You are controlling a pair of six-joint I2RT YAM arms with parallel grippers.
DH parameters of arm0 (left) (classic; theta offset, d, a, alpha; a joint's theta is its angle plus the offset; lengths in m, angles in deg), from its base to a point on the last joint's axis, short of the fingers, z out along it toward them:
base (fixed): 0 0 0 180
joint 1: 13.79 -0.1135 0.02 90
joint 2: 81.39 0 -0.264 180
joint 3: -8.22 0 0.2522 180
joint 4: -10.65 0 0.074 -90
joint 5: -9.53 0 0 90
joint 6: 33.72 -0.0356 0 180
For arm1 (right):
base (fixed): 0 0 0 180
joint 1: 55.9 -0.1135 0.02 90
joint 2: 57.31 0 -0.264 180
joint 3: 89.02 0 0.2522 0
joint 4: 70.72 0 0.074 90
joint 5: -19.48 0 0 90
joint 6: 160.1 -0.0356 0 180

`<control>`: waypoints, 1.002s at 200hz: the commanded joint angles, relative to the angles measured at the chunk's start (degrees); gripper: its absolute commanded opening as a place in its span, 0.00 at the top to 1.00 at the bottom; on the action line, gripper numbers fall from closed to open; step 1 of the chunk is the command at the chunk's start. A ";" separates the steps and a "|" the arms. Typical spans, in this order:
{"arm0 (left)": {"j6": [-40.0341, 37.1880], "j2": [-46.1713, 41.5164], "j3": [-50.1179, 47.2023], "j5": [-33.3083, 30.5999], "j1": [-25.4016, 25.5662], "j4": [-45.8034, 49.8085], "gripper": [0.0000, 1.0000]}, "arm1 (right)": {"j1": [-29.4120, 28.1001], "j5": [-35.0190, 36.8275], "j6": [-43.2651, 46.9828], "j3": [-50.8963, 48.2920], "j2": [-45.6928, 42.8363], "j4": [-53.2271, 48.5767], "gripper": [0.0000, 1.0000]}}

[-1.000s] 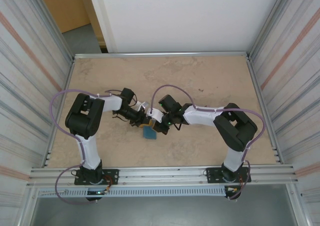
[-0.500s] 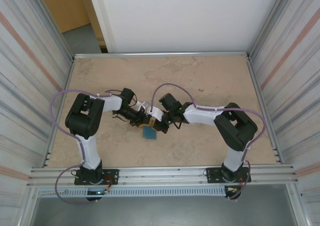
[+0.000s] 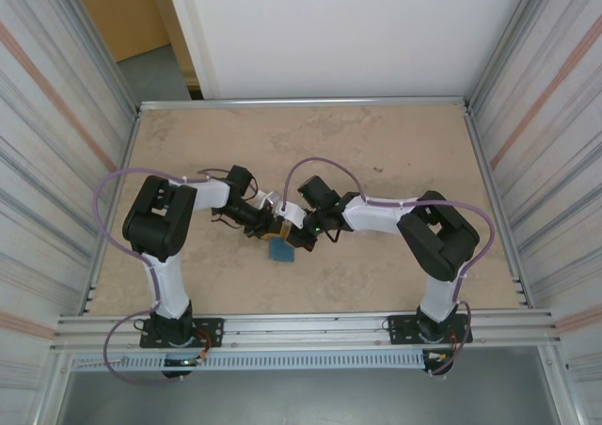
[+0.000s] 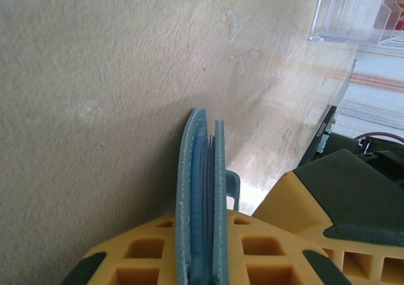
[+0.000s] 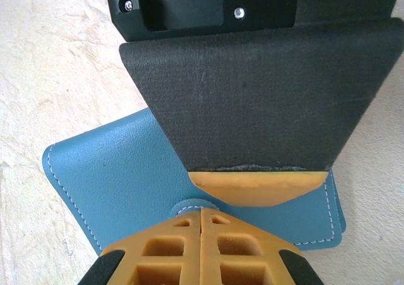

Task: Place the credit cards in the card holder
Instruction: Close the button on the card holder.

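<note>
Left end effector grasps the card holder by its edge; I see the right end effector clenched against it.

Your teal-blue, square, stitched-leather card holder sat toward the front middle of the beige table, its face turned partly upward and its corners skewed to the table's edges. You had it folded shut and pinched across its thickness by the left gripper. Seen edge-on, its two outer flaps stood close together with darker blue layers packed between them; what those layers were, you could not tell. From the right wrist its broad face looked smooth, edged in white stitching, with a small round blue snap at the near edge. Whether it touched the table was unclear.
</note>
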 commanded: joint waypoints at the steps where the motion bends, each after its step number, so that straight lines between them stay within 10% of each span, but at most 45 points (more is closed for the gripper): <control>1: -1.01 -0.13 -1.33 -3.93 0.45 -0.55 1.00 | -0.07 -1.52 -1.51 0.86 1.44 0.38 1.00; 138: 1.60 0.65 -3.34 0.86 -0.75 -4.22 1.00 | -2.62 1.75 -8.12 -5.39 2.02 10.95 1.00; 200: 4.06 1.14 -4.02 2.39 -1.34 -6.26 1.00 | -9.13 13.77 -14.35 -11.77 2.75 23.35 1.00</control>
